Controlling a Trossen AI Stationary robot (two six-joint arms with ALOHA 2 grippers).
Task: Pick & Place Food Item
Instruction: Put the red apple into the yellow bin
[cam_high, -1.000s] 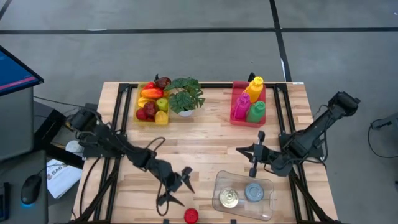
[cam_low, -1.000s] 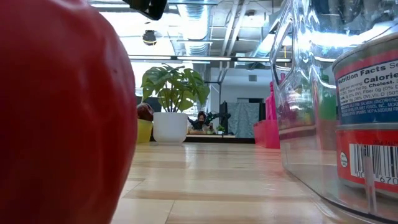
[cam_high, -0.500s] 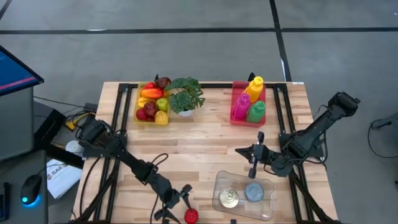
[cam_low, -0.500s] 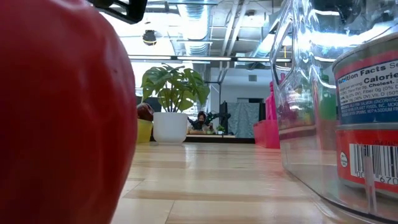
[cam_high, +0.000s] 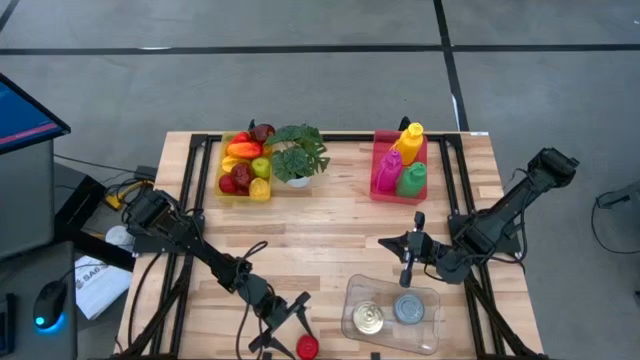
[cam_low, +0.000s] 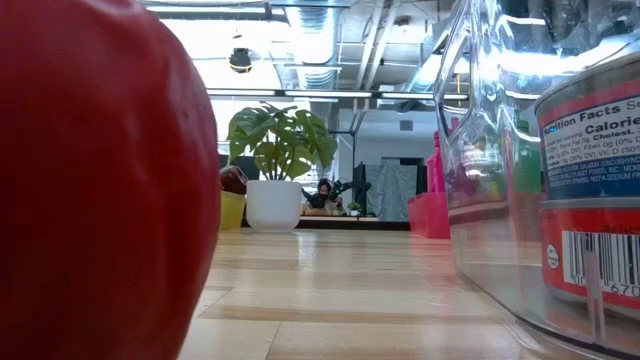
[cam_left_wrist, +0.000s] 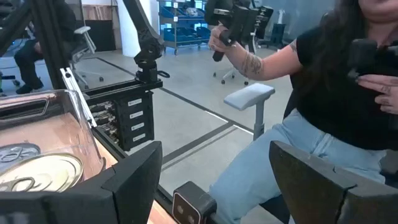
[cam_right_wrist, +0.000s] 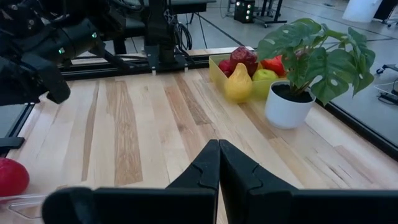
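Table (cam_high: 330, 215) centre open; plant (cam_high: 298, 153) behind.

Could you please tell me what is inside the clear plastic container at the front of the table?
The clear plastic container holds two upright tin cans: a gold-lidded can and a blue-grey-lidded can. Their contents cannot be seen, since both lids are sealed.

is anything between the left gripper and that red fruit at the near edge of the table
Nothing visible. The open left gripper is held well above the round red fruit on bare wooden table.
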